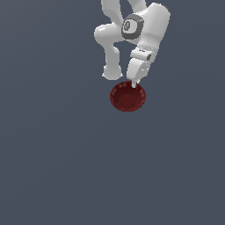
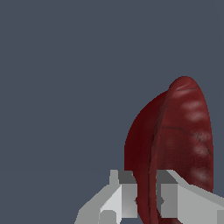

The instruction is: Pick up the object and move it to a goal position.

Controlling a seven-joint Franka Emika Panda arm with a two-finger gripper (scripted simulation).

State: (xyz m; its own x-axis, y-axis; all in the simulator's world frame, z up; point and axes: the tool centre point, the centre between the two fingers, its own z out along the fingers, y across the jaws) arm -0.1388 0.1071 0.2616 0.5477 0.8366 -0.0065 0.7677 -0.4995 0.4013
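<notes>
The object, a small dark red bowl (image 1: 127, 97) with a ribbed rim, hangs below the white arm in the exterior view, its opening turned toward the camera. My gripper (image 1: 133, 84) holds the bowl's upper rim. In the wrist view the bowl (image 2: 183, 131) is seen edge-on, and its rim runs straight between my two fingers, one finger (image 2: 118, 197) on the outer side and the other on the inner side. The gripper (image 2: 148, 199) is shut on the rim.
A plain dark grey-blue surface (image 1: 66, 167) fills the rest of both views. The white arm's links (image 1: 132, 26) stand at the top of the exterior view.
</notes>
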